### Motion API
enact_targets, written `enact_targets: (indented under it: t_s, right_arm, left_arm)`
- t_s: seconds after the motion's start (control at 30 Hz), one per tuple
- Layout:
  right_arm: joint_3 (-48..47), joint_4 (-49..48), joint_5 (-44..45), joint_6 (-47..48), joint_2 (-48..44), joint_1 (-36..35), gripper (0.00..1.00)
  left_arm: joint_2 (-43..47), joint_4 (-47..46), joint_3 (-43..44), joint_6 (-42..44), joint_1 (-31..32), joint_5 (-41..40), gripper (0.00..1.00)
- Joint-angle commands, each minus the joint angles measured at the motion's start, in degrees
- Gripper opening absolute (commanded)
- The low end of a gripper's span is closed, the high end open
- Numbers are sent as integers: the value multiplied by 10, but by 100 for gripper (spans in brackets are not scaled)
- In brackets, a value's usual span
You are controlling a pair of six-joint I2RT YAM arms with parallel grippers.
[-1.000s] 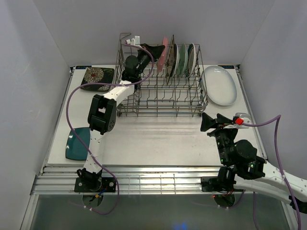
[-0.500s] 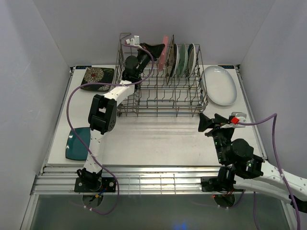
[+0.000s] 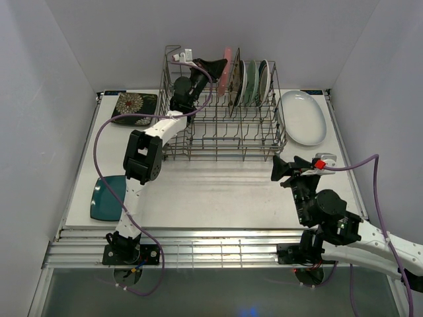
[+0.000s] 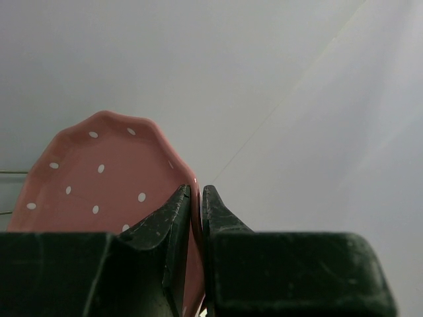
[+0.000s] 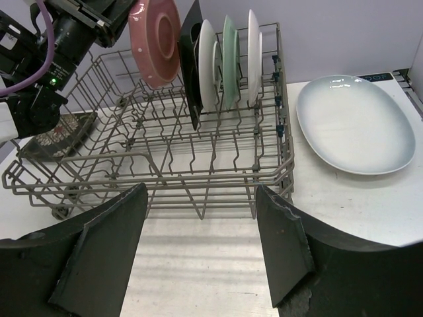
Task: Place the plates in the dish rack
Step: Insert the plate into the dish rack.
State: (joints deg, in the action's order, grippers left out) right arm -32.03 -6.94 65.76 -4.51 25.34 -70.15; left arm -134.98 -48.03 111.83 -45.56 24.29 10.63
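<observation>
Pink dotted plate (image 4: pixel 99 178), rim clamped in left gripper (image 4: pixel 196 193), hangs over dish rack (image 5: pixel 198 178).

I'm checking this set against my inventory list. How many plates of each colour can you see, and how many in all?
pink dotted plate: 1
black floral plates: 2
white round plates: 2
mint plate: 1
white oval plate: 1
teal plate: 1
Total: 8
</observation>
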Motion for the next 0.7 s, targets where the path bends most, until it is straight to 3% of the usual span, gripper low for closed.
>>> enact_targets:
  t_s: [0.0,0.67]
  right_arm:
    - [-23,-18,4,-8,-3,0,72]
    - [-19,-16,-16,-13,-21,0,73]
  left_arm:
    - [2,-81,30,9,22,-22,0]
    - [-8,-97,8,35,43,-79,0]
